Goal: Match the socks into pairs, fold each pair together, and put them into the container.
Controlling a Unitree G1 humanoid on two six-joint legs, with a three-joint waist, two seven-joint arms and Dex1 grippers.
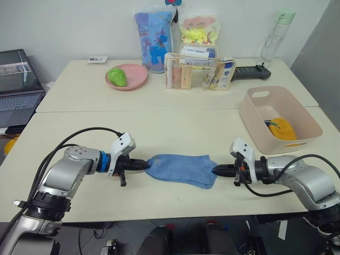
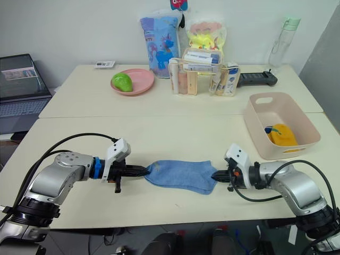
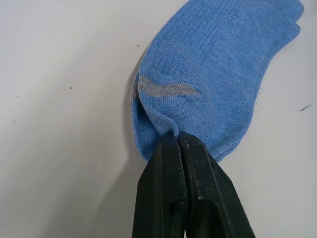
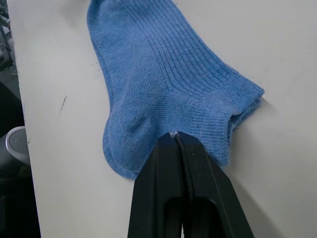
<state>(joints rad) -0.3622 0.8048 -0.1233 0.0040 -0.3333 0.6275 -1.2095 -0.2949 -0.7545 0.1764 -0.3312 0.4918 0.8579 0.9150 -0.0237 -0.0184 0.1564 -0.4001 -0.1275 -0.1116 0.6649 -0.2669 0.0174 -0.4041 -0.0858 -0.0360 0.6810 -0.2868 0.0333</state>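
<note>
Light blue socks (image 1: 180, 168) lie flat near the table's front edge, stacked as one pair, stretched between my two grippers. My left gripper (image 1: 144, 166) is shut on the toe end (image 3: 163, 124). At the other end my right gripper (image 1: 215, 170) is shut on the heel end beside the cuff (image 4: 168, 119). The pale pink container (image 1: 280, 118) stands to the right of the socks, and a folded mustard yellow pair (image 1: 282, 128) rests inside it. Navy socks are out of view.
At the back stand a pink plate (image 1: 127, 77) with a green fruit, a clear organiser (image 1: 196, 71) of bottles, printed bags, a clear water bottle (image 1: 276, 37) and a black remote (image 1: 249, 71). A laptop (image 1: 16, 85) sits at far left.
</note>
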